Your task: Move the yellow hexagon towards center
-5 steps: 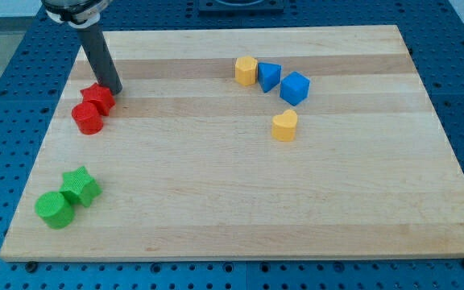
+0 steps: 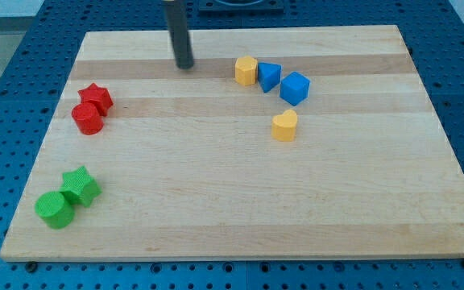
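The yellow hexagon (image 2: 246, 70) sits near the view's top, right of the middle, touching a blue triangle (image 2: 269, 76) on its right. My tip (image 2: 185, 64) is moving quickly just over the board to the left of the yellow hexagon, with a clear gap between them. A blue cube (image 2: 294, 88) lies just right of the triangle. A yellow heart (image 2: 284, 126) lies below the blue cube.
A red star (image 2: 97, 97) and a red cylinder (image 2: 88, 119) touch at the view's left. A green star (image 2: 80, 185) and a green cylinder (image 2: 55, 209) touch at the bottom left. The wooden board (image 2: 240, 201) lies on a blue perforated table.
My tip has moved right and slightly up, from beside the red star to a spot left of the yellow hexagon. Only the red star has moved, slightly left.
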`<control>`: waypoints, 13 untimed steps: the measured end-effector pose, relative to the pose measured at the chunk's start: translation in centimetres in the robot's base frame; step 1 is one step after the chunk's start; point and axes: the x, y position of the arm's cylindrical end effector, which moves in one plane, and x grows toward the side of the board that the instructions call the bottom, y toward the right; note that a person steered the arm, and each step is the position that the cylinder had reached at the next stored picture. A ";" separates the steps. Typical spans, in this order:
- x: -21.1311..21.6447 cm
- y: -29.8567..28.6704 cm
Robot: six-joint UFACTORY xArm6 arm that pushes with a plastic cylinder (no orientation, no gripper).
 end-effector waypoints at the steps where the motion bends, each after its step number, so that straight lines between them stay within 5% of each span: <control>1: -1.4 4.3; 7: 1.8 12.2; 13: 4.4 10.1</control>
